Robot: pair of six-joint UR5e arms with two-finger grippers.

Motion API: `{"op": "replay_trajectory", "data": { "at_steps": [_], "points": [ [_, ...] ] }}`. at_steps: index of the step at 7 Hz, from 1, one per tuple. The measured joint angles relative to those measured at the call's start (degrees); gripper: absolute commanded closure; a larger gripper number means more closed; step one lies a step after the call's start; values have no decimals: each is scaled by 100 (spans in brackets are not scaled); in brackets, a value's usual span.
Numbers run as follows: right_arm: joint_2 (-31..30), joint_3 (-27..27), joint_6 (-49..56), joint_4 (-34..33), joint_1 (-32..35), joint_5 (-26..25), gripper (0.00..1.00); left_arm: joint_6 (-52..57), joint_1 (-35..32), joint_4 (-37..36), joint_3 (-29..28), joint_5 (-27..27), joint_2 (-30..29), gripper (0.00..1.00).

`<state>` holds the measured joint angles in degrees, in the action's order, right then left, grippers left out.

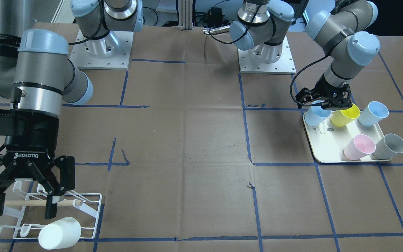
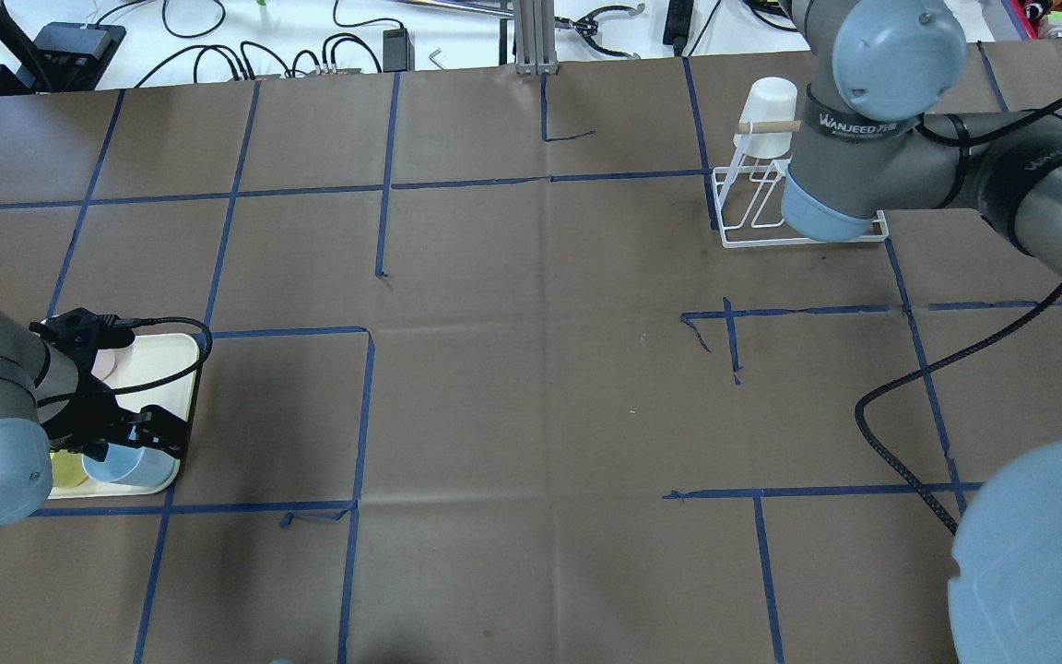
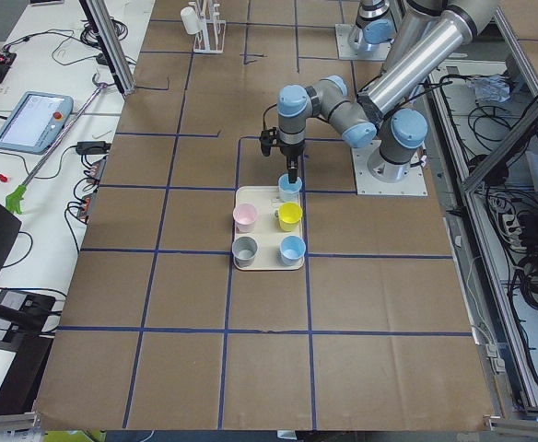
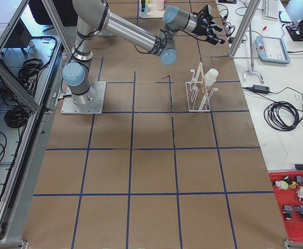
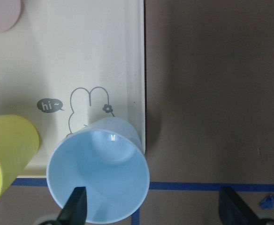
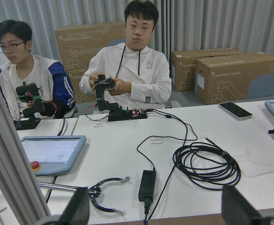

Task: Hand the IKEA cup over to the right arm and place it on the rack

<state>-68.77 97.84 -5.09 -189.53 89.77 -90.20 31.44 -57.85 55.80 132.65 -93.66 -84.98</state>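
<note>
A light blue IKEA cup point(image 5: 99, 173) stands upright at a corner of the cream tray point(image 5: 104, 56). My left gripper point(image 5: 152, 199) is open and low over it, one finger point(image 5: 77, 206) inside the rim and the other outside it over the table. The front view shows this gripper point(image 1: 329, 104) at the same cup point(image 1: 315, 116). My right gripper point(image 1: 23, 209) is open and holds nothing, held high and pointing out toward the people. A white cup point(image 1: 59, 232) sits upturned on a prong of the white wire rack.
On the tray point(image 1: 322, 150) also stand a yellow cup point(image 1: 345, 116), a second blue cup point(image 1: 373, 113), a pink cup point(image 1: 359, 147) and a grey cup point(image 1: 390, 146). Two people sit past the table's far edge, behind a white bench with cables point(image 6: 202, 161).
</note>
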Motion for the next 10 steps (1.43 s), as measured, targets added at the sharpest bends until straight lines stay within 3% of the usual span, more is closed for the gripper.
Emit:
{"op": "replay_trajectory", "data": {
  "at_steps": [2,3,5,6,10],
  "points": [
    [-429,454,-1088,2,257,95,0,18,5,-48,6,-49,-108,1],
    [-618,724,-1705,-36,353,323,0,24,8,-38,-11,-64,-123,15],
    [-839,1095,-2719,-326,543,727,0,40,16,-58,-38,-76,-144,88],
    [-855,1209,-3360,-549,638,784,0,42,20,-61,-63,-89,-146,100],
    [-854,1795,-6284,-1438,846,1266,0,42,28,-26,-106,-90,-118,100]
  ]
}}
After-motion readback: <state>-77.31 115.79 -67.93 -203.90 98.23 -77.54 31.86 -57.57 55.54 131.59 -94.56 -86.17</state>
